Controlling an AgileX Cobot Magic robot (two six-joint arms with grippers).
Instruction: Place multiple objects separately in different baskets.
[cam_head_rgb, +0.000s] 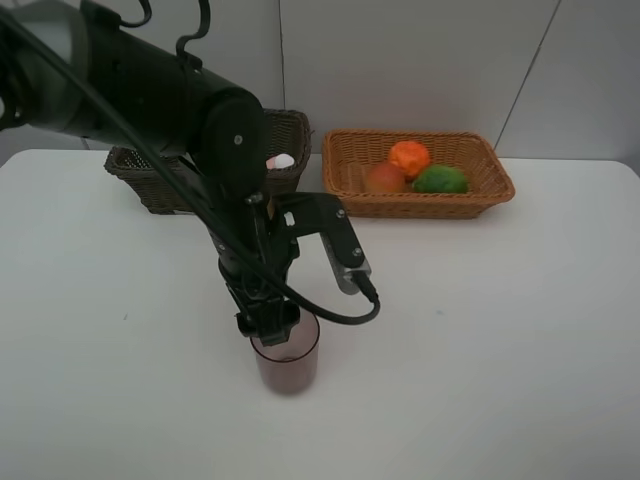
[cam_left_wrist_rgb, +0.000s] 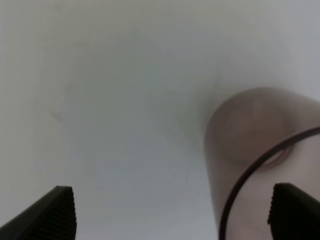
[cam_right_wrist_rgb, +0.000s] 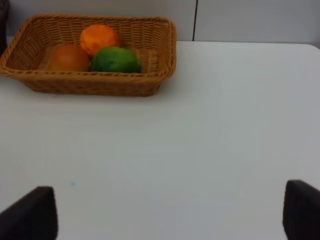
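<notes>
The translucent mauve cup (cam_head_rgb: 287, 362) stands upright on the white table, near its front. My left gripper (cam_head_rgb: 270, 325) hangs open right over the cup's rim. In the left wrist view the cup (cam_left_wrist_rgb: 250, 150) fills one side, and one fingertip (cam_left_wrist_rgb: 295, 212) sits within the rim's arc while the other is outside it. The light tan basket (cam_head_rgb: 420, 205) holds the orange citrus (cam_head_rgb: 409, 157), the peach-like fruit (cam_head_rgb: 386, 178) and the green lime (cam_head_rgb: 440, 180). My right gripper (cam_right_wrist_rgb: 167, 215) is open over bare table and holds nothing.
The dark brown basket (cam_head_rgb: 150, 185) stands at the back left, largely hidden by my left arm; a white-capped pink bottle (cam_head_rgb: 283, 160) shows inside it. In the right wrist view the tan basket (cam_right_wrist_rgb: 100, 85) with its fruit lies ahead.
</notes>
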